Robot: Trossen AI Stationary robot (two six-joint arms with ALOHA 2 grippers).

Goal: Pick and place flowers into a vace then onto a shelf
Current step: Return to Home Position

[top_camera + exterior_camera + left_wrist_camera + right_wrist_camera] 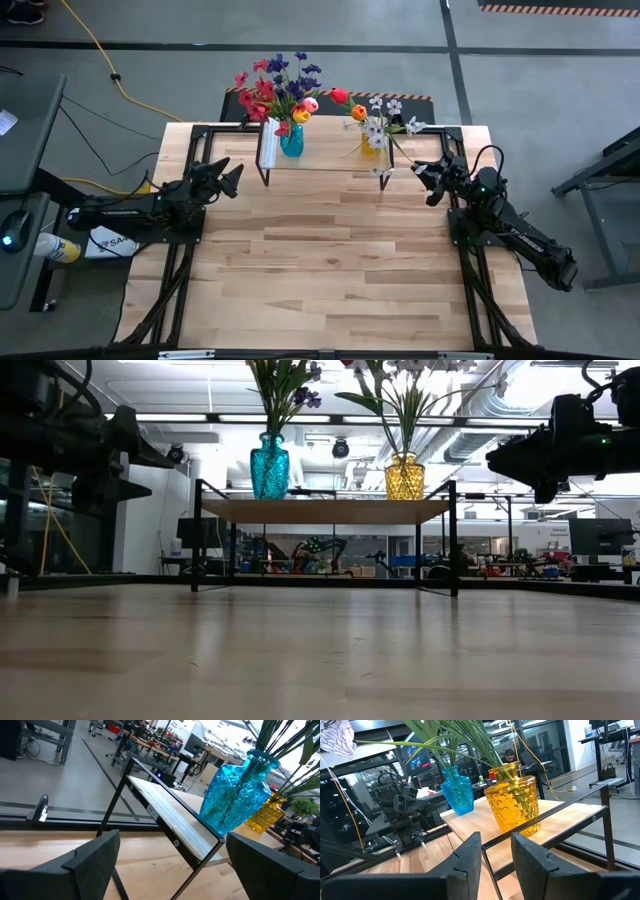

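Note:
The shelf (pixel 330 162) stands at the table's far middle. On it are a blue vase (pixel 291 142) and a yellow vase (pixel 371 146). Red, purple and pink flowers (pixel 275 85) stick by their stems into the blue vase. White, orange and red flowers (pixel 378 115) stick into the yellow vase (pixel 515 802). My left gripper (pixel 232 178) hovers open, level, off the shelf's left end, facing the blue vase (pixel 235 800). My right gripper (pixel 425 180) hovers off the shelf's right end with a narrow gap between its fingers (pixel 496 842) and nothing in it.
Bare plank tabletop (pixel 330 260) stretches from the shelf to the near edge. Black frame rails (pixel 175 270) run along both sides of the table. A yellow cable (pixel 100 55) lies on the floor at far left, and a bottle (pixel 55 248) sits beside the left arm's base.

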